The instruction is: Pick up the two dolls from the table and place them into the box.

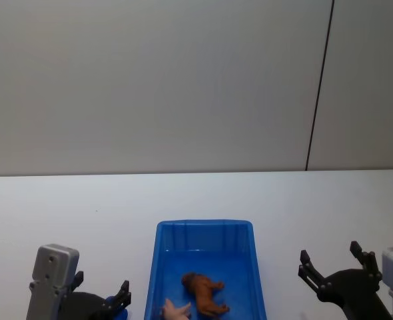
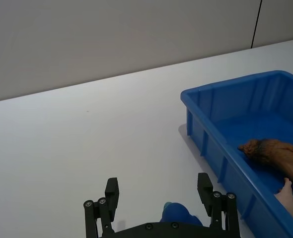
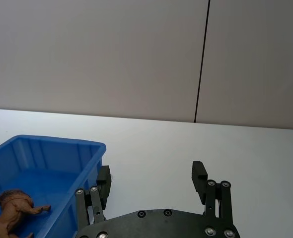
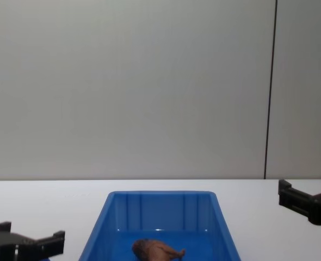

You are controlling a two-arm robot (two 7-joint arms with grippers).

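Dolls: the brown animal doll [image 1: 205, 294] lies on its side on the floor of the box [image 1: 204, 228], toward the near end. The left wrist view shows it [image 2: 275, 152] resting against the floor close to the box's near wall. A pale, flesh-coloured item [image 1: 176, 309] lies just beside it in the box at the near edge of the head view; what it is cannot be told.

The blue doll [image 2: 179, 215] sits on the table below the left gripper [image 2: 160, 196], outside the box and just beside its left wall. The fingers stand spread above the doll and are not seen pressing on it. In the head view the left gripper [image 1: 116, 299] is low over the table [image 1: 70, 207], left of the box.

The right gripper [image 1: 333, 263] is over the table to the right of the box, well apart from it. Its fingers are spread wide with nothing between them, as the right wrist view [image 3: 151, 178] confirms.

The box stands at the centre of the white table, long axis running away from the robot.
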